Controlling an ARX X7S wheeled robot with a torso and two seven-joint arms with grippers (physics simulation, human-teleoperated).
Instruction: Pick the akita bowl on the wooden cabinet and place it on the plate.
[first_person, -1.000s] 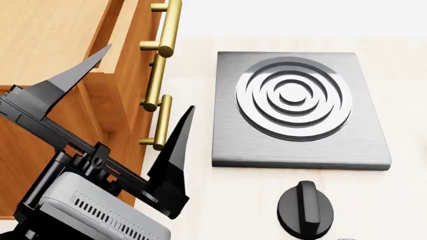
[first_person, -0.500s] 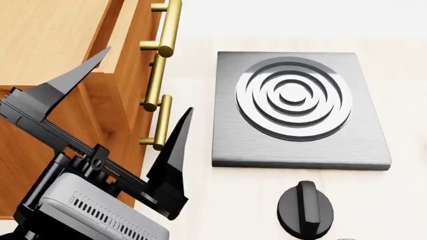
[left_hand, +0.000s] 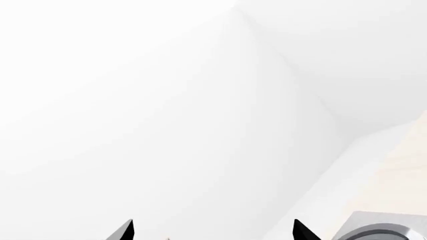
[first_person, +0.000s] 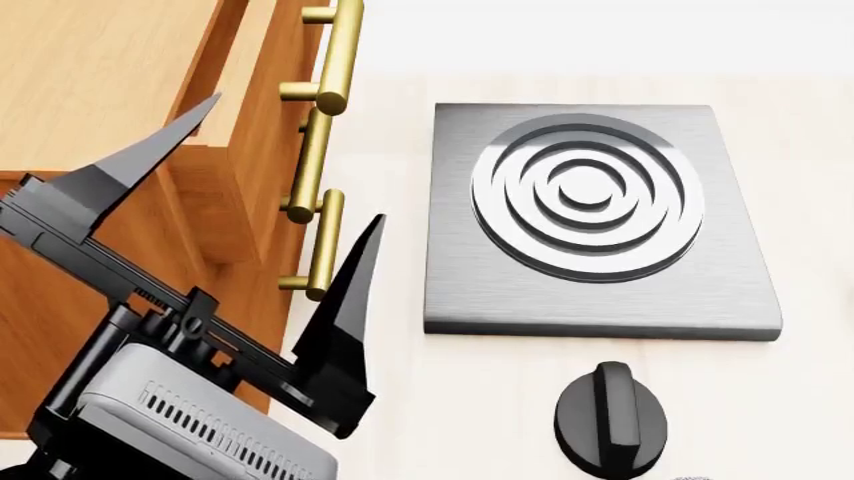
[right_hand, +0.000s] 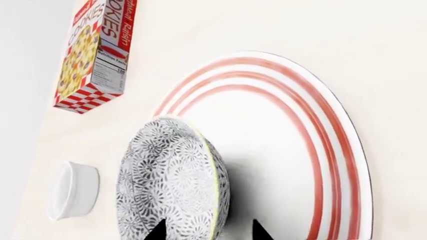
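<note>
Box (right_hand: 93, 55) reads "COOKIES"; left gripper (first_person: 274, 235) spread wide, right gripper's (right_hand: 207, 232) state unclear.

Left hand (first_person: 274, 165) raised, fingers spread wide; right hand (right_hand: 208, 231) fingertips parted.

Head view: the left gripper (first_person: 274, 180), fingers spread wide, is raised in front of the cabinet (first_person: 120, 90), whose brass handles (first_person: 320, 150) jut between it and the stove plate (first_person: 601, 230); bare desk (first_person: 374, 400) runs in a strip between cabinet and stove plate, with the black knob (first_person: 611, 418) blocking the near side. Right wrist view: the patterned bowl (right_hand: 175, 182) stands on the plate (right_hand: 313, 150) just at the right gripper (right_hand: 207, 231) tips, filling one side, while the rest of the plate's face is bare. A cookie box (right_hand: 97, 52) and a small white dish (right_hand: 73, 190) stand on the desk beyond the bowl, apart from the plate, with open desk between them.
</note>
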